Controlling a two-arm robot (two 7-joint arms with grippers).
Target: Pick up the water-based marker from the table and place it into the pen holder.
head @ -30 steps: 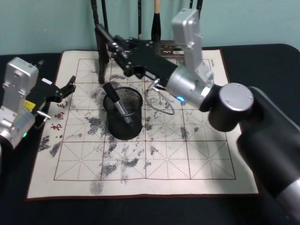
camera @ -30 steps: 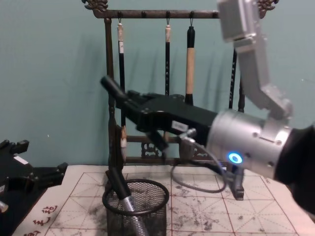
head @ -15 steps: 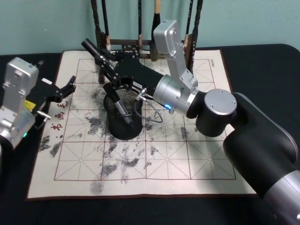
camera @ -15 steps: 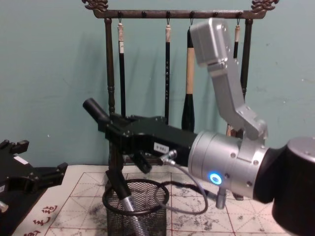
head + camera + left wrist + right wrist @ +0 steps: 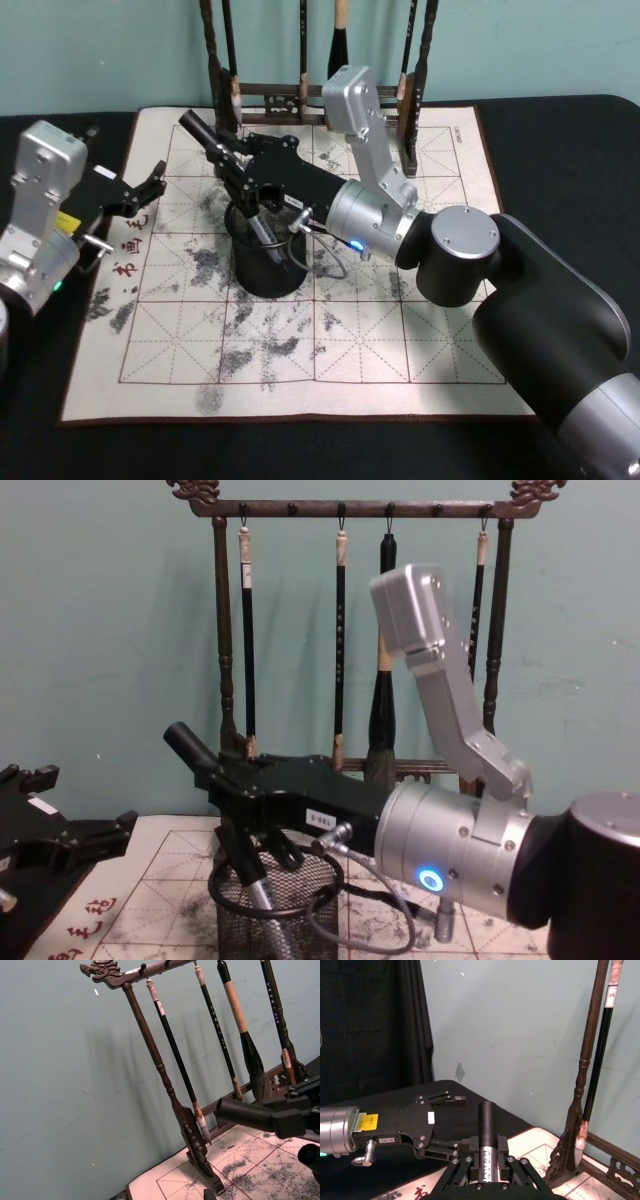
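- The right arm's jaws (image 5: 238, 162) are clamped on a black cylindrical marker (image 5: 203, 132). In the right wrist view its silver-banded barrel (image 5: 488, 1132) sits squeezed between the fingers.
- The free end of that marker pokes out beyond the jaws toward 10 o'clock in the head view and rises at a slant. Its long axis runs roughly 10-to-4.
- From the chest view the clamped marker (image 5: 188, 744) slants down over the round black wire-mesh pen holder (image 5: 325, 865), its lower end at the mouth and its upper end out to the upper left, touching nothing else.
- The holder's mouth lies just toward 5 o'clock from the jaws, close beneath the wrist. I judge the marker can be let go from here, as its lower end is already over the opening.
- The pen holder (image 5: 285, 275) already has one pen in it, a black-capped one with a silver barrel (image 5: 258, 226), leaning toward 11 o'clock against the rim.
- The holder stands on a cream grid-lined calligraphy mat (image 5: 400, 340) blotched with ink, which is spread over the black tabletop (image 5: 560, 140).
- A dark wooden brush rack (image 5: 300, 92) stands at 12 o'clock, just behind the right arm.
- The left arm's jaws (image 5: 146, 190) sit apart and empty at 9 o'clock, near the mat's edge, so the right arm is the nearer one.
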